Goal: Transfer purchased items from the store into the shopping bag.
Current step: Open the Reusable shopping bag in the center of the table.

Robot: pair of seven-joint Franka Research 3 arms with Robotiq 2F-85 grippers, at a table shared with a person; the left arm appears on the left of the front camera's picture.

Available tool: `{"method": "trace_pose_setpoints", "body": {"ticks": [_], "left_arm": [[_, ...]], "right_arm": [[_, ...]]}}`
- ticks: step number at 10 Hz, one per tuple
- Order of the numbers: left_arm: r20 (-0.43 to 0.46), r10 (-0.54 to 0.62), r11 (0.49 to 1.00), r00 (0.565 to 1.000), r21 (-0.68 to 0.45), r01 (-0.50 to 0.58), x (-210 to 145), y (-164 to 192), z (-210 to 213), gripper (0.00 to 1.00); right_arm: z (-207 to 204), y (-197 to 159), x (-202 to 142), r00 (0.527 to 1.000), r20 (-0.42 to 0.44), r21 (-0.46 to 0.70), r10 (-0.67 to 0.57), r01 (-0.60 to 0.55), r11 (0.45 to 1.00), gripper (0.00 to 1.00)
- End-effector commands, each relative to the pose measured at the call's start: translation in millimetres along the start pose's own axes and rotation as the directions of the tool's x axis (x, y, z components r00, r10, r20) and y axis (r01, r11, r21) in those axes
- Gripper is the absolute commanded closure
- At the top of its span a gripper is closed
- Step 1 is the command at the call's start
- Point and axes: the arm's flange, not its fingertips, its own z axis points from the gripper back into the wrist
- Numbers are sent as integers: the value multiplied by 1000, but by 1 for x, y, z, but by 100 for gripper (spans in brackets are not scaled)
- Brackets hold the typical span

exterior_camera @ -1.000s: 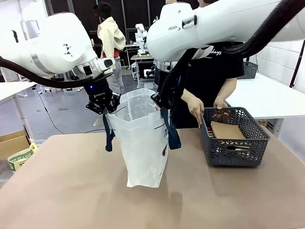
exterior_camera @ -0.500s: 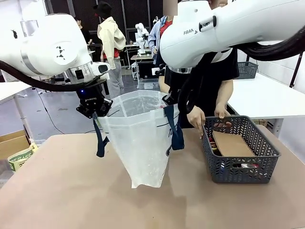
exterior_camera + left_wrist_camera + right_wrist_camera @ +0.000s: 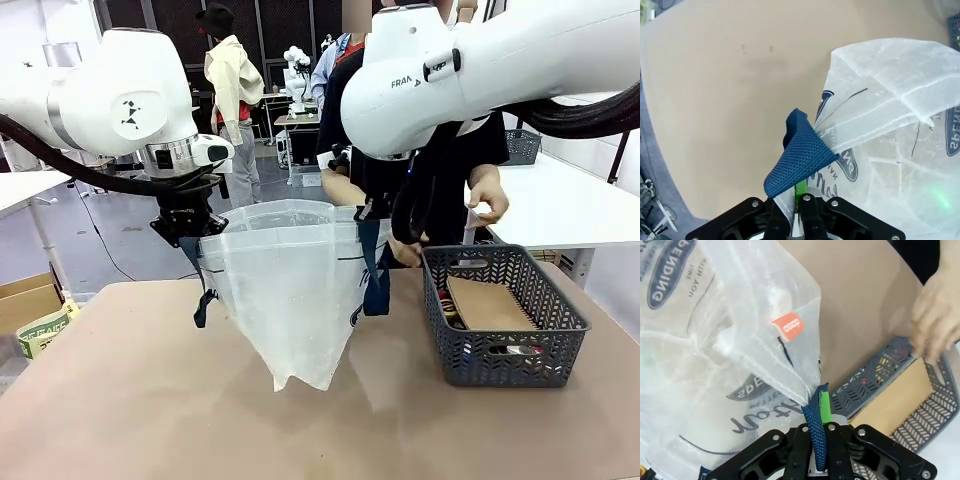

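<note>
In the front view, I am holding the translucent white plastic shopping bag (image 3: 290, 290) open over the middle of the tabletop (image 3: 120, 400), my left claw (image 3: 190, 228) and right claw (image 3: 372, 215) each clamped on its rim. The dark grey mesh plastic basket (image 3: 505, 345) is sitting near the right edge, carrying a flat brown cardboard package (image 3: 488, 300), with a person's hand (image 3: 488, 195) hovering above. In the left wrist view, my left claw (image 3: 799, 194) is pinching the rim beside a navy woven strap (image 3: 800, 155). In the right wrist view, my right claw (image 3: 818, 437) is gripping rim and strap together. I am judging the bag empty, with the transfer barely starting.

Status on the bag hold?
Left tool, right tool shut on bag straps. Bag mouth held open. Person's hand above basket.
</note>
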Motion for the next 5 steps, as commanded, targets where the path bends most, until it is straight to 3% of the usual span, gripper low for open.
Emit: {"method": "trace_pose_setpoints", "body": {"ticks": [1,3,5], "left_arm": [[-10,-4,1000,1000,17,4,8,6,2,100],[48,-22,998,999,-61,24,13,-4,-10,100],[2,1,1000,1000,-4,-1,4,0,-1,100]], "right_arm": [[-6,-4,-7,999,-18,-36,28,-28,999,100],[-9,8,-1,999,14,-47,42,-41,998,100],[-17,20,1,994,38,-51,106,-104,993,100]]}}
